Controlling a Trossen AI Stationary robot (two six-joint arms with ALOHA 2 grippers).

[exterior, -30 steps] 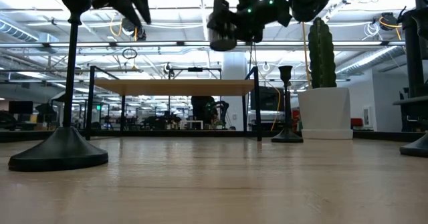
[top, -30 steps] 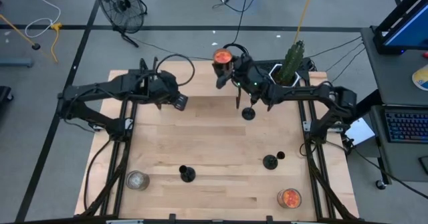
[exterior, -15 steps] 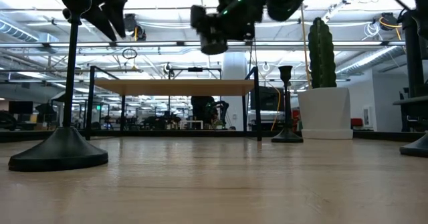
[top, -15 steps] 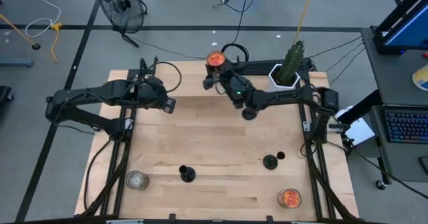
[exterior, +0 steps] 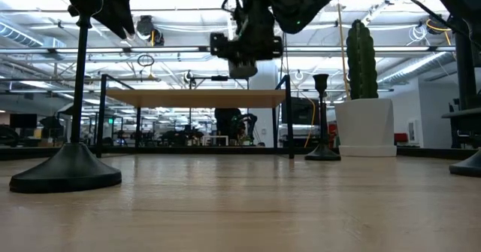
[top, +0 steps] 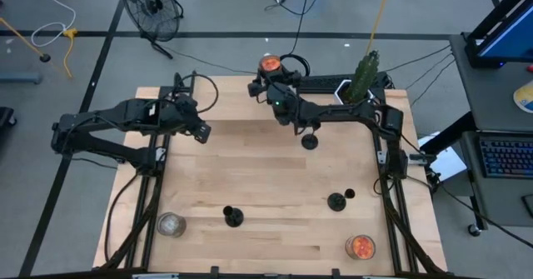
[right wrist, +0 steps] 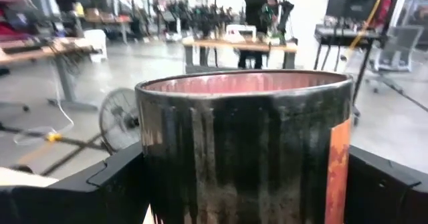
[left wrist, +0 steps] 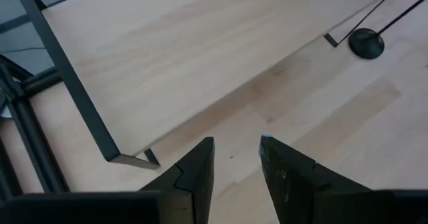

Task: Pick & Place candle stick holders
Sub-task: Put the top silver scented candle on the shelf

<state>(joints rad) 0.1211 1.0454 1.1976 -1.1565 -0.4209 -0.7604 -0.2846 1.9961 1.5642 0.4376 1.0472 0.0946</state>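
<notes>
- Candle stick holders: 3 on the surface point(top: 250, 171) — first holder point(top: 309, 140) toward the far edge, second holder point(top: 232, 216) near front, third holder point(top: 336, 201) near front right.
- Glass jars: 3 — orange jar point(top: 270, 65) held up in right gripper, second orange jar point(top: 360, 246) front right, grey jar point(top: 171, 225) front left.
- Cactus pot point(top: 356, 89): 1.
- Arms: 2.

Open table point(top: 258, 179) centre; 3 candle stick holders point(top: 232, 217) ring it.
</notes>
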